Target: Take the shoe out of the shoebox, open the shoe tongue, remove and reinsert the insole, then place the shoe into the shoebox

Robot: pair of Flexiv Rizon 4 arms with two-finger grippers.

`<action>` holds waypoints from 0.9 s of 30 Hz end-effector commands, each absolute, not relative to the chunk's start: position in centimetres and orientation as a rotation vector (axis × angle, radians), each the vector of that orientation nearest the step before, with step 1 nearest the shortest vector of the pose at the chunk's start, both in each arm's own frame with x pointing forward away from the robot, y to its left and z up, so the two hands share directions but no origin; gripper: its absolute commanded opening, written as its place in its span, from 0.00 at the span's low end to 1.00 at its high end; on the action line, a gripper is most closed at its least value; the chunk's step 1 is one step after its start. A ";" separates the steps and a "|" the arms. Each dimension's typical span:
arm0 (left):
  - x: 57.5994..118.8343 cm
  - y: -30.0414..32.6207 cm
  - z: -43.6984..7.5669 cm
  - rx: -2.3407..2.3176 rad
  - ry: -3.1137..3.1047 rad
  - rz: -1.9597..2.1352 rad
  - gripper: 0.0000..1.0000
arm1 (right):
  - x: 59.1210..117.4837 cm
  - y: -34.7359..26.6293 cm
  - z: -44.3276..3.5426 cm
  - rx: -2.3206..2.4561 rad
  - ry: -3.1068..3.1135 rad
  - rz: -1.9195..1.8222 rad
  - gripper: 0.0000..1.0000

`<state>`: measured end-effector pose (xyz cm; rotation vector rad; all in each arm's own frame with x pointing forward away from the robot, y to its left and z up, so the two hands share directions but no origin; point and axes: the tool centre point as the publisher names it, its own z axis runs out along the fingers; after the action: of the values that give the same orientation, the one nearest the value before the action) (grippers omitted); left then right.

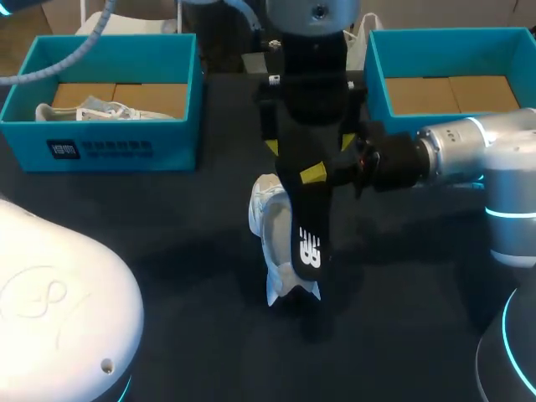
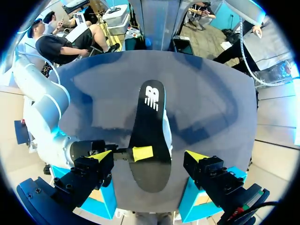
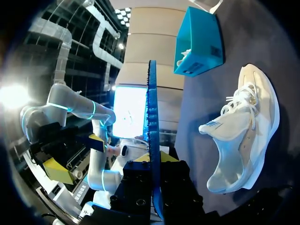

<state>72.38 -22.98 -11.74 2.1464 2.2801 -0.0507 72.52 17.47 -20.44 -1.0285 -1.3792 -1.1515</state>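
The right gripper is clenched on the black foam insole with a white logo. It pinches the insole near one end, so the rest hangs free in the air above the counter. In the right wrist view the insole stands edge-on between the fingers, a grip that probably keeps the flexible piece flat enough to steer.

The white lace-up running shoe stands upright on the dark counter, just beside and below the insole. Its tongue is folded out and its mouth gapes, which leaves the opening clear for the insole to go back in.

The left gripper hangs directly over both, its yellow-tipped fingers spread wide and holding nothing. It seems placed to steady the shoe or press the insole home.

The removal looks done and the reinsertion still ahead. The floppy tip will likely need lining up with the shoe's mouth.

The teal cardboard shoebox at the right holds no shoe, plausibly awaiting this one. The matching teal shoebox at the left holds another pale shoe.
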 end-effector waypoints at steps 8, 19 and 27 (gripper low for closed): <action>72.1 -23.2 -11.6 2.149 2.244 -0.081 1.00 | 72.7 17.5 -20.5 -1.019 -1.374 -1.145 0.00; 71.8 -22.0 -11.5 2.055 2.128 -0.238 1.00 | 73.2 16.8 -20.0 -1.020 -1.383 -1.130 0.00; 71.8 -20.7 -11.0 1.939 2.028 -0.397 1.00 | 72.9 16.0 -19.6 -1.043 -1.387 -1.125 0.00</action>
<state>72.15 -22.63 -10.81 2.0570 2.1537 -0.2228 73.14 16.34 -20.02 -1.0320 -1.3819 -1.1298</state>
